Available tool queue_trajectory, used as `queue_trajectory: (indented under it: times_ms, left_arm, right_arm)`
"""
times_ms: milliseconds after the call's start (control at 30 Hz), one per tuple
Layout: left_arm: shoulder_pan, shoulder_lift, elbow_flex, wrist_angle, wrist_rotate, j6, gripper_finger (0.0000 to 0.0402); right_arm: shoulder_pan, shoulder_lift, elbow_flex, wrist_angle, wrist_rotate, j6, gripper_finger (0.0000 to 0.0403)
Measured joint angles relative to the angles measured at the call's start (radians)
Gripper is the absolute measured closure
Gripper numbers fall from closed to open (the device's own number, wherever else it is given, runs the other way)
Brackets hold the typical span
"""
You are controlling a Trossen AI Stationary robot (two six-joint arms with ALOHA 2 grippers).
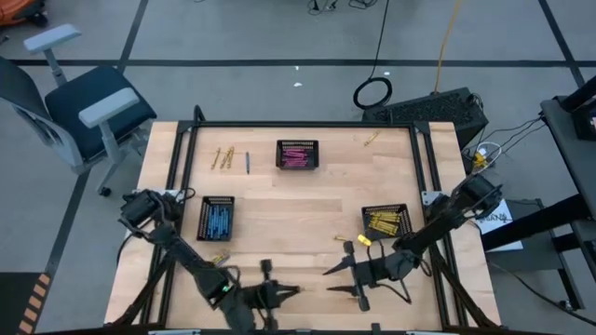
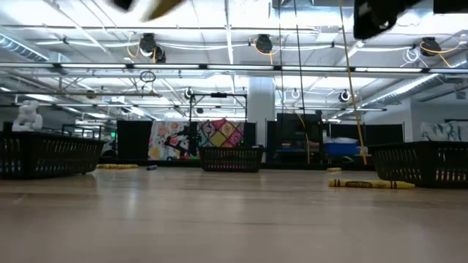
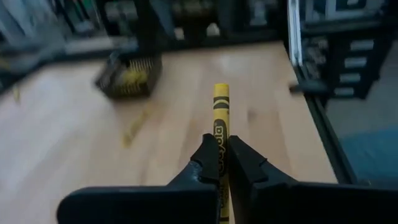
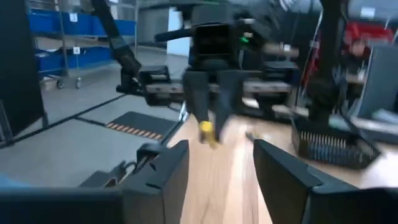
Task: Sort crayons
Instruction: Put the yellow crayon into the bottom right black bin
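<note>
One yellow crayon [image 3: 221,134] is pinched between the fingers of the left gripper [image 3: 221,163], and it sticks out past the tips. On the table seen from above, this gripper [image 1: 279,294] is near the front edge, at about 6 o'clock.

The right gripper [image 4: 221,163] is just beside it, at about 5 o'clock on the table [image 1: 279,214]. Its fingers are partly open and hold nothing. The two grippers face each other, and the right wrist view shows the yellow tip pointing at the open fingers.

The other crayons are further out. The basket of yellow crayons [image 1: 385,221] sits at 3 o'clock. The basket of blue crayons [image 1: 216,218] sits at 9 o'clock. The basket of pink crayons [image 1: 297,154] sits at 12 o'clock. Some loose crayons [image 1: 224,158] lie at 11 o'clock, and one loose yellow crayon [image 2: 371,184] lies on the wood near the yellow basket.

What could go wrong? I think the crayon may be passed from one gripper to the other. The crayon is thin and smooth. If the left fingers let go before the right fingers close, it could drop and roll off the front edge. If the grippers push together too hard, the crayon could snap.
</note>
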Motion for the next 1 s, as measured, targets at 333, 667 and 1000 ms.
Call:
queue_trajectory:
  times_ms: [333, 667, 1000]
  left_arm:
    - [0.080, -0.001, 0.001, 0.271, 0.120, 0.352, 0.0399]
    - [0.082, -0.002, 0.001, 0.276, 0.128, 0.361, 0.0399]
    - [0.092, -0.002, 0.003, 0.242, 0.136, 0.290, 0.0344]
  right_arm:
    - [0.009, 0.106, 0.186, 0.001, 0.043, -0.184, 0.0239]
    - [0.022, 0.106, 0.197, -0.025, 0.060, -0.179, 0.0319]
    - [0.040, 0.099, 0.197, -0.045, 0.117, -0.168, 0.0394]
